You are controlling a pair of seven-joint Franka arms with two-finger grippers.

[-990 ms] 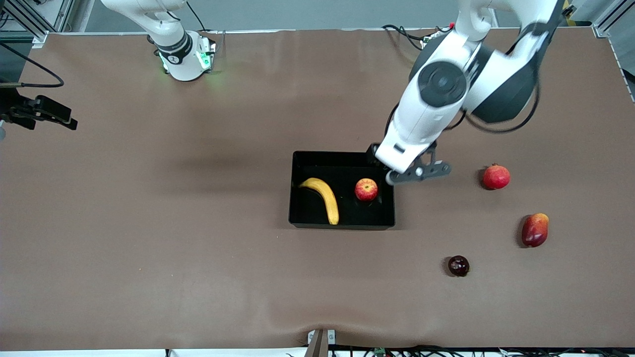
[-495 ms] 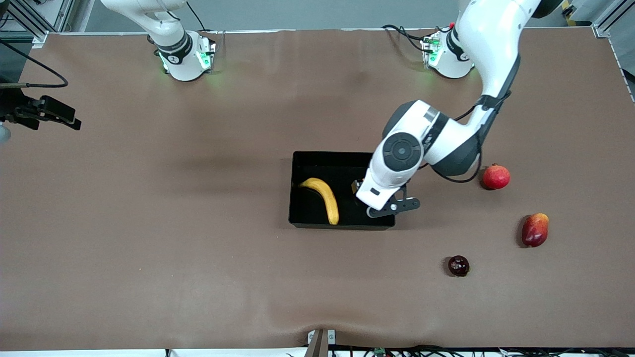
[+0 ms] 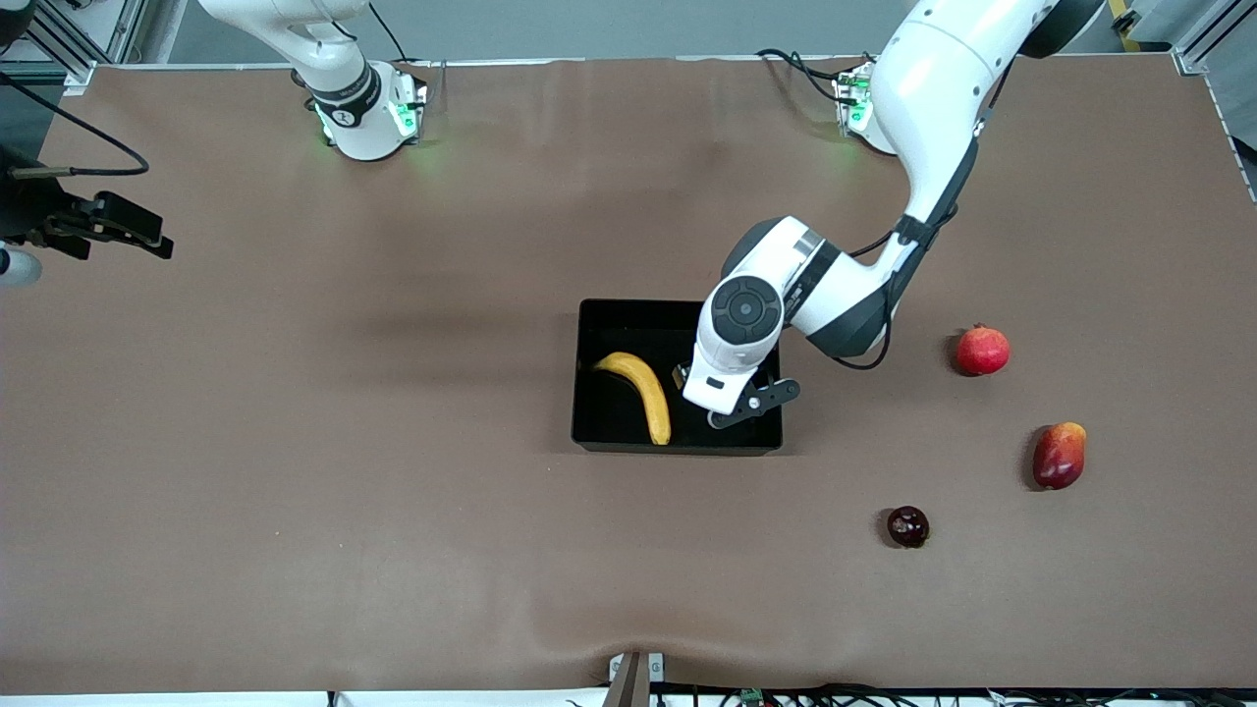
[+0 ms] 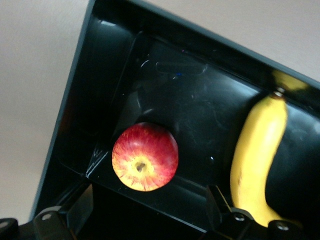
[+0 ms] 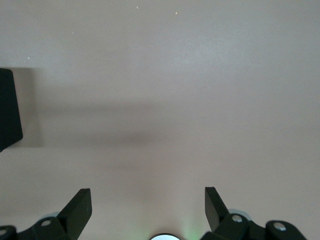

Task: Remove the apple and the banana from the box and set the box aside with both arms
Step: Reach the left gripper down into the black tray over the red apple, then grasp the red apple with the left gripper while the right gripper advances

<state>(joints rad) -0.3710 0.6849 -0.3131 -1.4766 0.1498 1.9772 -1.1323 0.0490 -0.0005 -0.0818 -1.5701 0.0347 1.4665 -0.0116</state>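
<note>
**Fruits lying in tray**

Sitting mid-frame: black tray, holding banana and apple. Hovering over the tray's apple end: left gripper, spread wide, gripping nothing. Waiting at the frame's upper-left edge: right gripper, likewise gaping, empty.

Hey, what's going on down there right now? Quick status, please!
Left gripper open, empty, over the black tray. Right gripper open, waiting over bare table. Banana and apple lie in tray. Nothing in the way.
</note>
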